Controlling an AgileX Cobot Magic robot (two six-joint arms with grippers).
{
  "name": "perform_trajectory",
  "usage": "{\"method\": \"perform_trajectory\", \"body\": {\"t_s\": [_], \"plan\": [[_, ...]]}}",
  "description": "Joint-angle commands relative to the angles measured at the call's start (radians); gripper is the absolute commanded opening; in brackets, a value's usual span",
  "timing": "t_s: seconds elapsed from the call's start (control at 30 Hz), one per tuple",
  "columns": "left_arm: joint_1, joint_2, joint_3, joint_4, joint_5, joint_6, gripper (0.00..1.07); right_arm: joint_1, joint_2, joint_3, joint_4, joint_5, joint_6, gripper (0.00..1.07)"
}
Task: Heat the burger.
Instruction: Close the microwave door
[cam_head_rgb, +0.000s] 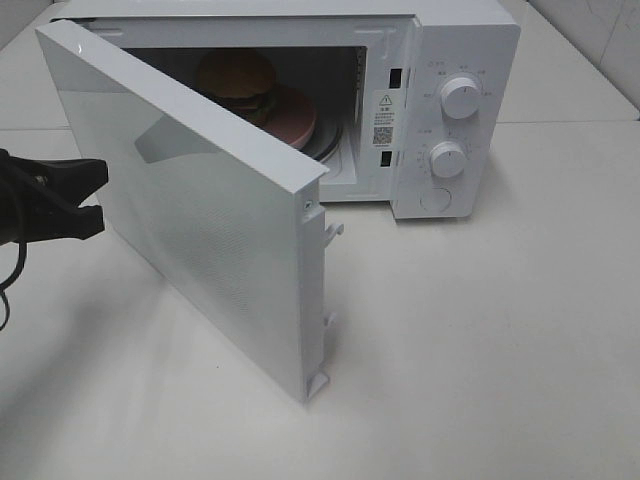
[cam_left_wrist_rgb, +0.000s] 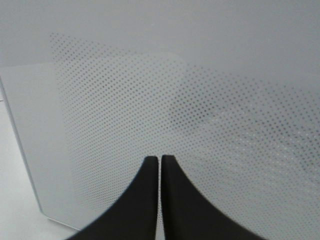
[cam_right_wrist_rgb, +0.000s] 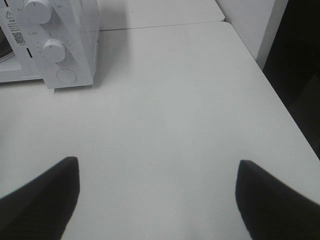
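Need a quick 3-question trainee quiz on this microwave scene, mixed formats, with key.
1. True or false: the small tan-bun burger sits on the round pink plate inside the white microwave oven.
2. The microwave's white perforated door is: A) fully shut, B) swung open, C) missing.
3. Which has its black jaws closed together: the left gripper or the right gripper?
Key: 1 true; 2 B; 3 left.
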Motion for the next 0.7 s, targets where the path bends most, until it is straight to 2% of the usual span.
{"method": "perform_trajectory", "body": {"t_s": [0.03,0.1,0.53,0.7], "plan": [[-0.021,0.001,-0.009,-0.040,-0.010,0.025,0.01,0.003,-0.030,0.006,-0.003,-0.005,-0.002,0.76],[-0.048,0.012,-0.019,-0.086,-0.009,0.066,0.01,0.003,-0.030,0.006,-0.003,-0.005,-0.002,0.76],[-0.126,0.087,-0.125,-0.147,-0.006,0.065,0.01,0.003,-0.030,0.006,-0.004,-0.005,0.003,0.76],[-0.127,0.110,-0.149,-0.158,-0.006,0.066,0.01,0.003,-0.030,0.006,-0.004,-0.005,0.003,0.76]]}}
